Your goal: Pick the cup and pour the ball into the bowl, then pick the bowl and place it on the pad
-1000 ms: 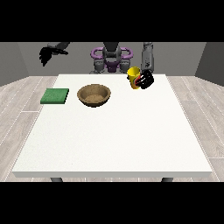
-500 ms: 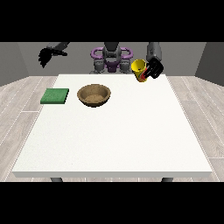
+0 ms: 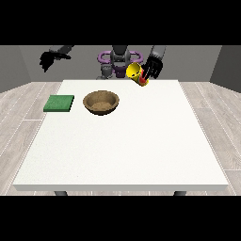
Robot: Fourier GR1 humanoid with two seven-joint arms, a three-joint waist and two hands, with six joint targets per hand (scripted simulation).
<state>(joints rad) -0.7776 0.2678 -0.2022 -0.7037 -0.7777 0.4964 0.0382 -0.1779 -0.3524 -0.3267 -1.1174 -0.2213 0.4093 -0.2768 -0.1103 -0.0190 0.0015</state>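
Bare test rm: white table [image 3: 122, 150].

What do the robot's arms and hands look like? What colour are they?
Both hands are black, the one at the view's left and the one at the view's right. The arms above them are dark grey, and rounded like tubes. No cables or markings show.

On one large white table [image 3: 141, 155] there are one round brown wooden bowl [image 3: 101, 102] at eleven o'clock and one flat green square pad [image 3: 59, 103] at ten. Off the table are two black hands, the one at the view's right holding up one yellow cup [image 3: 137, 74] at twelve.
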